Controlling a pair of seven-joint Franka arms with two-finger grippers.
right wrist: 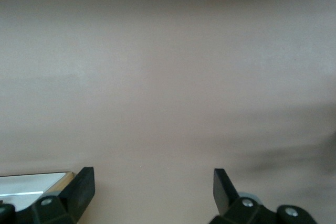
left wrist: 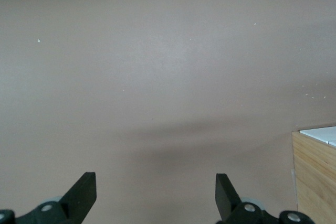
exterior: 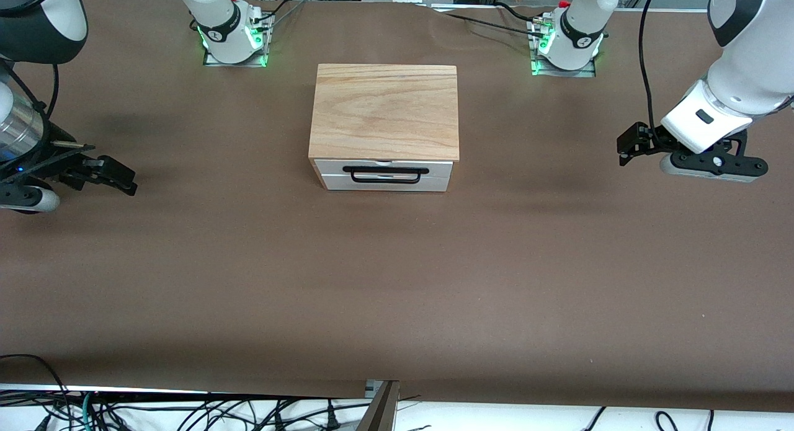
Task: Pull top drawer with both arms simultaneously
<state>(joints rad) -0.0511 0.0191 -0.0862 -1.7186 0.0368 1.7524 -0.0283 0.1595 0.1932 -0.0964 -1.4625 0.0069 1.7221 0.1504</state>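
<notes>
The top drawer [exterior: 329, 167] is closed in the wood-topped box [exterior: 384, 108] at the table's middle. Its white front faces the front camera, with a long black bar handle [exterior: 386, 170] across it. My left gripper [exterior: 628, 147] hangs open over bare table toward the left arm's end, well apart from the box. My right gripper [exterior: 119, 174] hangs open over bare table toward the right arm's end, just as far off. The left wrist view shows open fingers [left wrist: 156, 179] and a box corner [left wrist: 315, 182]. The right wrist view shows open fingers [right wrist: 153, 177] and a sliver of the box [right wrist: 31, 184].
The brown table [exterior: 397, 282] spreads wide around the box. Both arm bases [exterior: 232, 37] [exterior: 567, 43] stand farther from the front camera than the box. Loose cables [exterior: 186, 412] lie below the table's near edge.
</notes>
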